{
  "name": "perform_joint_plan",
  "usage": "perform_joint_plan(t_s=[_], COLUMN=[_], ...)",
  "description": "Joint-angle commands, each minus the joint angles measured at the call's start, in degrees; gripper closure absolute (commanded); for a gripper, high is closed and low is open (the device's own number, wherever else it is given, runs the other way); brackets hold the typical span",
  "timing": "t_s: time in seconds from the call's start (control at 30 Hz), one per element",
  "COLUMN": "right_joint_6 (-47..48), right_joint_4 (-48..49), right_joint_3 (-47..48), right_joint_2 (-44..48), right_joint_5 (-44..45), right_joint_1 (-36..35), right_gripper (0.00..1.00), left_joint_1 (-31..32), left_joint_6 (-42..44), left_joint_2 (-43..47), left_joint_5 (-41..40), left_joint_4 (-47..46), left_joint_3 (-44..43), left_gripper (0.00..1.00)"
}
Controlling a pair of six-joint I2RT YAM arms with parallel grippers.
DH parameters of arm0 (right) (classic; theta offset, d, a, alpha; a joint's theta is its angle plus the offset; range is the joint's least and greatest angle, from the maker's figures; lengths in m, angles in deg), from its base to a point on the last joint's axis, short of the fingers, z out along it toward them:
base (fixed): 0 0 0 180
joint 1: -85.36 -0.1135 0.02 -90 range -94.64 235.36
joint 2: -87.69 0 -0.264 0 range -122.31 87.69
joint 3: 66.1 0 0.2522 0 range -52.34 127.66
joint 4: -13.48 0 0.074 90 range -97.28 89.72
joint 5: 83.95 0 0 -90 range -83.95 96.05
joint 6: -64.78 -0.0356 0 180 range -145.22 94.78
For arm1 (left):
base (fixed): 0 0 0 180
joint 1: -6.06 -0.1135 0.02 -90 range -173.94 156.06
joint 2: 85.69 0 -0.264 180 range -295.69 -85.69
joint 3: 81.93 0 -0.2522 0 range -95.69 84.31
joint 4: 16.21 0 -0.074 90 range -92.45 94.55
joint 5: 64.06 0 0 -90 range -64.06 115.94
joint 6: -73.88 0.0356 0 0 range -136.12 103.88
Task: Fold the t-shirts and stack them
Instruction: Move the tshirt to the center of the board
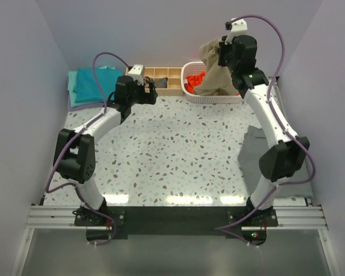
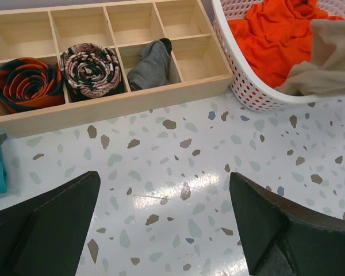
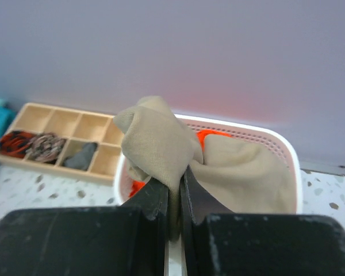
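Early going: the right gripper (image 3: 173, 187) pinches the tan t-shirt (image 3: 161, 144) above the basket (image 1: 190, 95) (orange t-shirt (image 2: 270, 34) inside, unfolded), the left gripper (image 2: 164, 201) hovers spread and empty, and the teal t-shirt (image 1: 95, 83) lies far left.

Left gripper (image 2: 164, 195) jaws wide apart over speckled white bench (image 2: 264, 144); wooden compartment tray (image 2: 112, 106) beside white perforated basket (image 2: 241, 80) holding orange-red t-shirt (image 2: 270, 37).

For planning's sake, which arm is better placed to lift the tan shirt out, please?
Right: the right gripper is shut on the tan shirt over the basket; left gripper hangs open, empty.
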Motion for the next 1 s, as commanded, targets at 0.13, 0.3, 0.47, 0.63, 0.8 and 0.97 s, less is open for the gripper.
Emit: perform_joint_plan(t_s=[0.13,0.3,0.47,0.63,0.8,0.97], right_joint_6=[2.7,-1.2,-6.8,-7.3,-9.0,-9.6], right_joint_4=[-1.9,-4.3,-2.5,-2.0,-8.2,-9.4], right_joint_3=[-4.7,-1.2,-5.6,-18.8,-31.2,-42.3], right_joint_2=[20.1,25.6,31.8,35.7,31.3,29.7], right_joint_5=[-19.4,-29.3,-34.8,-28.8,-16.7,6.8], right_joint_1=[-8.3,-8.7,-8.8,-8.8,-8.8,-8.4], right_gripper=[1.00,1.00,1.00,1.00,1.00,0.26], left_joint_1=[0.2,0.2,0.3,0.2,0.2,0.4], left_joint_6=[-4.5,-6.7,-10.0,-9.1,-10.4,-12.7], left_joint_2=[10.7,16.3,23.1,31.8,36.7,38.5], left_joint_5=[-0.7,-6.1,-14.0,-18.1,-19.4,-14.4], left_joint_4=[-5.0,-3.8,-2.9,-1.3,2.3,0.1], left_joint_3=[5.9,8.6,13.2,17.7,21.1,28.8], left_gripper=[0.00,0.00,0.00,0.00,0.00,0.00])
